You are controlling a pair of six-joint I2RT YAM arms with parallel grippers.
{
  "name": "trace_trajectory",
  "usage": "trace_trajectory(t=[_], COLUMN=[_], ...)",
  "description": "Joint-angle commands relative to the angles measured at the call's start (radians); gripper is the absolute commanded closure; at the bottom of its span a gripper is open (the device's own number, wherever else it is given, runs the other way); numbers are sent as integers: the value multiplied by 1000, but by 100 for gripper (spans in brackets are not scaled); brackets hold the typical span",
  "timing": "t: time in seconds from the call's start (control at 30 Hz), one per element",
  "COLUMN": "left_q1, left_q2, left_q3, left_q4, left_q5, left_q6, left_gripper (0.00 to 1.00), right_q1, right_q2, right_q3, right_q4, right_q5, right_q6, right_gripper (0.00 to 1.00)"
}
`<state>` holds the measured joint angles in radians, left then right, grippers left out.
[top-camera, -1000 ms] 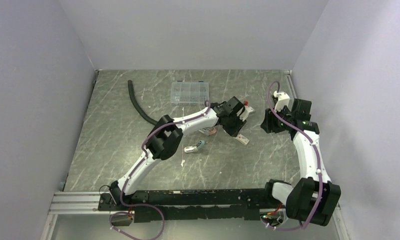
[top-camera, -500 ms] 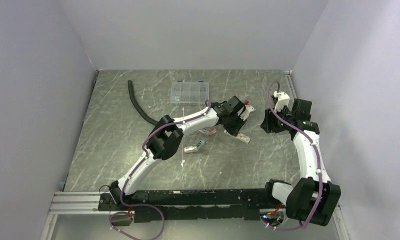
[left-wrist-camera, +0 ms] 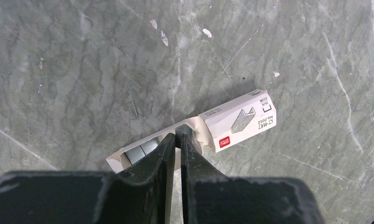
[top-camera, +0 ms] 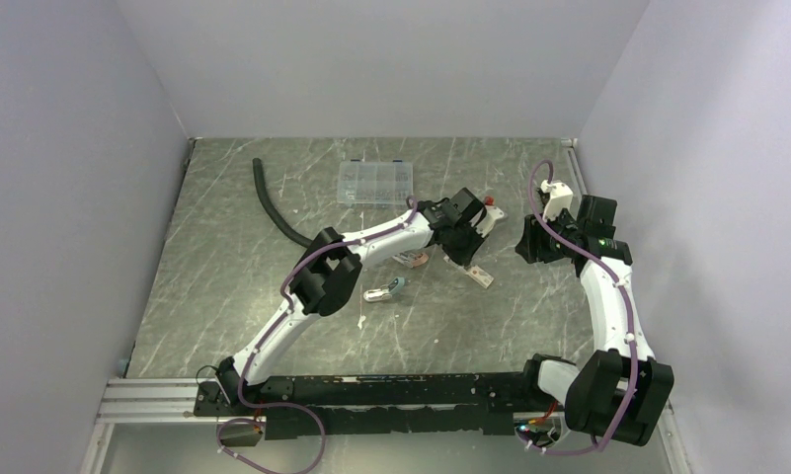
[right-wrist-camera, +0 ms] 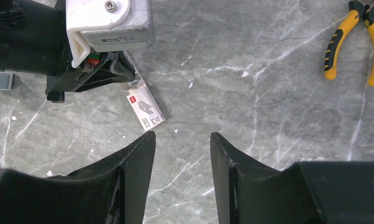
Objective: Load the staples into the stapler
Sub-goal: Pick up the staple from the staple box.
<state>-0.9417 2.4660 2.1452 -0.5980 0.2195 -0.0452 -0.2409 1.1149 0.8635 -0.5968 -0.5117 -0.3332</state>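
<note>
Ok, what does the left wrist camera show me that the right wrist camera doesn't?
Only the left wrist view: the carton with its tray slid out and silvery staples inside, and a loose staple on the table. Only the right wrist view: the open right claw, yellow-handled pliers, and the left arm's wrist from outside. Both: the left claw nearly closed at the tray's edge, and the carton with its red mark, on the grey marbled table.
</note>
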Motion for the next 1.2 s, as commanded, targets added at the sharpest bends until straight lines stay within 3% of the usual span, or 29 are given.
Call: trace_trajectory(t=[0.0, 1.17], left_q1=[-7, 24], left_q2=[-20, -154], left_q3=[45, -62], left_q4=[-3, 4], left_q5=[2, -43], left_q6=[8, 30], left_gripper=[86, 90], right_q1=[-6, -6], right_q2=[0, 25], right_q3=[2, 16], right_q4=[14, -1], right_q5=[-34, -98], right_q6=[-13, -18], right_gripper=[49, 49])
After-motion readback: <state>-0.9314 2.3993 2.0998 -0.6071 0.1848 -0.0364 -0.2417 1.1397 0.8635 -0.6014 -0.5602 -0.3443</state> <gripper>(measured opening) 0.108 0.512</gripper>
